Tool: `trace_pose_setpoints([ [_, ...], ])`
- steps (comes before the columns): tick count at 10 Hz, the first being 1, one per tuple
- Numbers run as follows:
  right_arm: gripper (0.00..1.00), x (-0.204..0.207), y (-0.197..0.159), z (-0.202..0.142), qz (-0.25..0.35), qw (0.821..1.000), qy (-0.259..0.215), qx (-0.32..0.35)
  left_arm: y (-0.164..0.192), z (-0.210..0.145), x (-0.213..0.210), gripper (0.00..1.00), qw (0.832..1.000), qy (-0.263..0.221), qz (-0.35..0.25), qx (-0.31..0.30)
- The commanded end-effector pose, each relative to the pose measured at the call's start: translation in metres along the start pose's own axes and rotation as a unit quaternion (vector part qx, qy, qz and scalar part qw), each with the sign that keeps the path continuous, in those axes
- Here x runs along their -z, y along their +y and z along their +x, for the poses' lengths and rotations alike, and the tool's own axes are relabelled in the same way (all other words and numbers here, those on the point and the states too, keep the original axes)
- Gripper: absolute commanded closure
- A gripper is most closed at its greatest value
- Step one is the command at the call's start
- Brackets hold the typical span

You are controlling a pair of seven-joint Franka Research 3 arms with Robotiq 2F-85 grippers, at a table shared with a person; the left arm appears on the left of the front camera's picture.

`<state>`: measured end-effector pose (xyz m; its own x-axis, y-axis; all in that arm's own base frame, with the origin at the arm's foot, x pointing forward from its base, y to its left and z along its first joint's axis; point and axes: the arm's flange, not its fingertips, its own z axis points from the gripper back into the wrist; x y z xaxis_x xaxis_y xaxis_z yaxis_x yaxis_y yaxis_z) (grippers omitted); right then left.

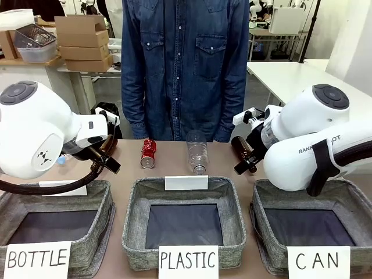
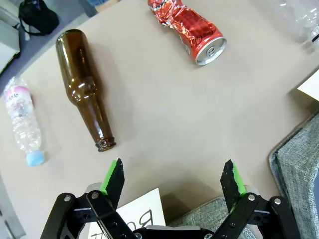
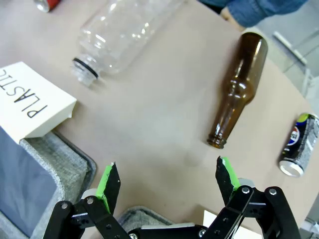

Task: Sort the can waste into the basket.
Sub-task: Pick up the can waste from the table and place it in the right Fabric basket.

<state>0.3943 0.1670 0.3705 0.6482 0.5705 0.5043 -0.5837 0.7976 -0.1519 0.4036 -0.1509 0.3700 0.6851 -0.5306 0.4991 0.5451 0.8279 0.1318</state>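
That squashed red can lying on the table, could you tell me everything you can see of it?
The red can is a small metal drink can, shiny red, with a silver end that has a small opening in it. Its other end is badly crumpled and dented. It lies on its side on the beige table, just beyond the left far corner of the PLASTIC basket, with its silver end turned toward that basket. Nothing but the table touches it.

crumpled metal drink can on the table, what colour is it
The crumpled metal can is red, silver end; best in left wrist view.
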Motion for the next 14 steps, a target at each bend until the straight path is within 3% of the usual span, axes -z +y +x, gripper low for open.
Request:
trace_pose_setpoints([
  [1,0.0,0.0,0.0,0.0,0.0,1.0,0.0,0.0,0.0,0.0,0.0,0.0,1.0,0.0,0.0,0.0],
  [2,0.0,-0.042,-0.016,0.005,-0.009,1.0,0.004,0.029,0.008,0.006,-0.045,0.0,0.999,0.022,-0.014,-0.023],
  [3,0.0,-0.089,-0.028,0.003,-0.021,0.999,-0.009,0.044,0.019,-0.004,-0.101,0.0,0.999,0.012,-0.043,0.001],
  [4,0.0,-0.128,-0.033,-0.007,-0.065,0.997,-0.022,0.046,0.025,-0.021,-0.145,0.0,0.999,0.023,-0.031,0.005],
  [5,0.0,-0.155,-0.025,-0.023,-0.052,0.997,-0.052,0.028,0.013,-0.039,-0.173,0.0,0.998,-0.016,-0.042,0.033],
  [6,0.0,-0.161,-0.016,-0.033,-0.043,0.996,-0.07,0.021,0.004,-0.044,-0.174,0.0,0.998,-0.035,-0.05,0.03],
  [7,0.0,-0.145,-0.012,-0.038,-0.127,0.989,-0.071,0.001,0.017,0.006,-0.131,0.0,0.999,0.003,-0.032,0.008],
  [8,0.0,-0.157,-0.041,0.013,-0.051,0.996,-0.058,0.039,0.017,0.006,-0.131,0.0,0.999,0.003,-0.032,0.008],
  [9,0.0,-0.176,-0.037,0.015,-0.072,0.995,-0.072,0.022,0.016,-0.002,-0.183,0.0,0.999,-0.017,-0.035,0.021],
  [10,0.0,-0.184,-0.042,0.009,0.054,0.989,-0.082,0.108,0.023,-0.001,-0.174,0.0,0.994,0.014,-0.106,-0.014],
  [11,0.0,-0.196,-0.048,0.003,0.217,0.957,-0.045,0.188,0.043,-0.005,-0.172,0.0,0.967,0.021,-0.244,-0.07],
  [12,0.0,-0.206,-0.056,-0.007,0.356,0.908,-0.018,0.219,0.069,-0.013,-0.171,0.0,0.919,0.002,-0.365,-0.146],
  [13,0.0,-0.21,-0.071,-0.022,0.416,0.861,-0.052,0.289,0.092,-0.023,-0.166,0.0,0.875,0.014,-0.415,-0.249],
  [14,0.0,-0.209,-0.092,-0.044,0.463,0.803,-0.102,0.362,0.115,-0.041,-0.162,0.0,0.809,0.002,-0.474,-0.347],
])
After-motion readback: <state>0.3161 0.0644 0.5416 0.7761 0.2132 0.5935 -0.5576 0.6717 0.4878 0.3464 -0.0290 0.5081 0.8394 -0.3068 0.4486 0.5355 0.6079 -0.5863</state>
